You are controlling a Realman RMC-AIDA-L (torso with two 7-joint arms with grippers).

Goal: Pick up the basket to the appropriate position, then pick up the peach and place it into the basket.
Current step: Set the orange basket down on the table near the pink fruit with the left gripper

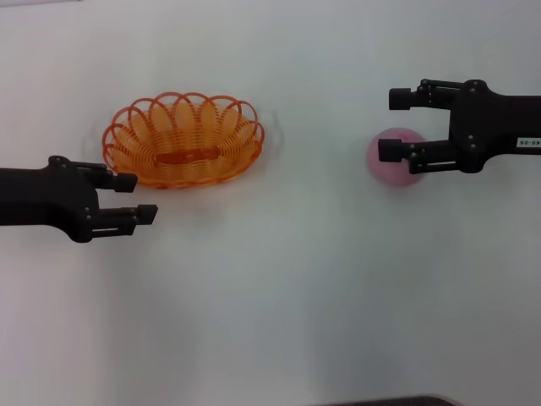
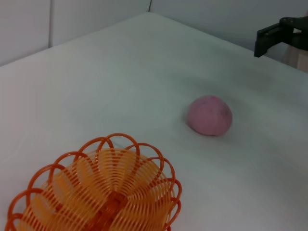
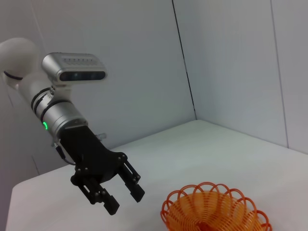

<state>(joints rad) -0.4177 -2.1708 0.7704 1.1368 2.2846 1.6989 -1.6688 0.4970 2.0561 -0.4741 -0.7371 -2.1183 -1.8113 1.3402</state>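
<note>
Basket: the oval orange wire basket sat upright on the white table, on the robot's left side and toward the far half of the surface. Nothing lay inside it; the flat orange strip showed at its base.
Peach: the pale pink peach rested on the table well to the right of the basket, outside it. In the left wrist view the peach sat beyond the basket's scalloped rim with bare table between them.
Left gripper: the left gripper hung just in front of the basket's near left edge, its two black fingers apart and holding nothing. From the head view, contact with the rim could not be judged. The right wrist view showed the same gripper partly open and raised, beside the basket.
Right gripper: the right gripper hovered at the peach, fingers spread wide and pointing toward the basket. The nearer finger overlapped the fruit in the head view; whether it touched could not be told.
</note>
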